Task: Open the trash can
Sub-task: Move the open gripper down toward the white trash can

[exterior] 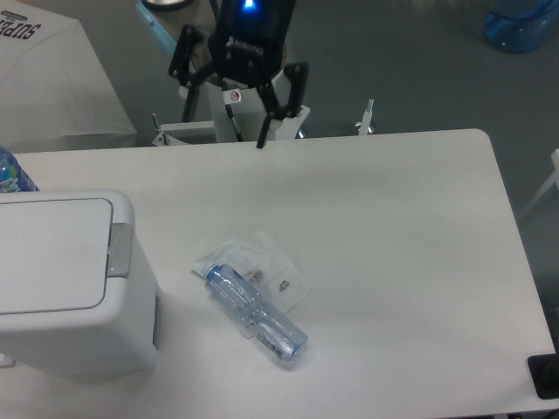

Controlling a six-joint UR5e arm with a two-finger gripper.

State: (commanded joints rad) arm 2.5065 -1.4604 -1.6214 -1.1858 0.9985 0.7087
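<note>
The trash can (pixel 65 279) is a large boxy white bin at the table's left front, its flat lid down and a small grey tab (pixel 119 248) on its right edge. My gripper (pixel 223 129) hangs above the table's back edge, well behind and to the right of the bin. Its two black fingers (pixel 265 122) are spread wide with nothing between them.
A clear plastic bottle (pixel 256 314) lies on a crumpled clear wrapper (pixel 262 266) mid-table, right of the bin. The cap of a blue bottle (pixel 10 173) peeks behind the bin. The arm's white pedestal (pixel 240 118) stands behind the table. A black object (pixel 545 375) sits at the front right corner.
</note>
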